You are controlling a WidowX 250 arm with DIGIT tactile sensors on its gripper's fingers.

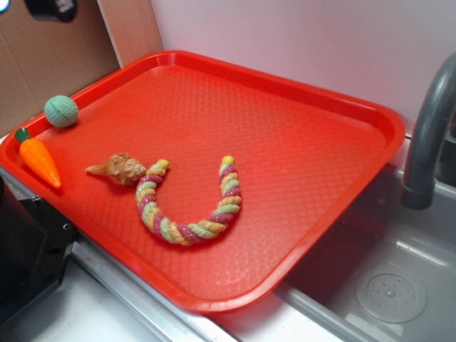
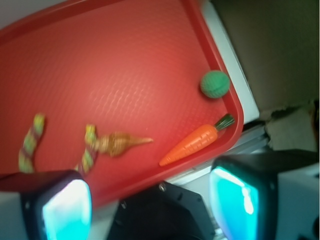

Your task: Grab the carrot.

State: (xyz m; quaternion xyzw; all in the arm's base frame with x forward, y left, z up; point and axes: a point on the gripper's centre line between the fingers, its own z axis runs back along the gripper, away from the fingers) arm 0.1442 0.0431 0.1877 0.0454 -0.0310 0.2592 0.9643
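Note:
The carrot [image 1: 40, 162] is orange with a dark green stub top. It lies on the red tray [image 1: 306, 92] at its left edge, stub pointing to the far left. In the wrist view the carrot [image 2: 192, 144] lies near the tray's rim, ahead of my gripper [image 2: 152, 205]. The gripper is open and empty, its two cyan pads [image 2: 67, 210] wide apart, high above the tray's near edge. In the exterior view the gripper is partly in frame at the top left corner.
A green ball [image 1: 61, 111] sits in the tray's far left corner. A tan ridged cone toy [image 1: 119, 169] lies right of the carrot, touching a curved multicoloured rope [image 1: 189, 206]. A black block [image 1: 28, 249] stands left of the tray. A grey faucet [image 1: 427, 135] and sink [image 1: 388, 285] are right.

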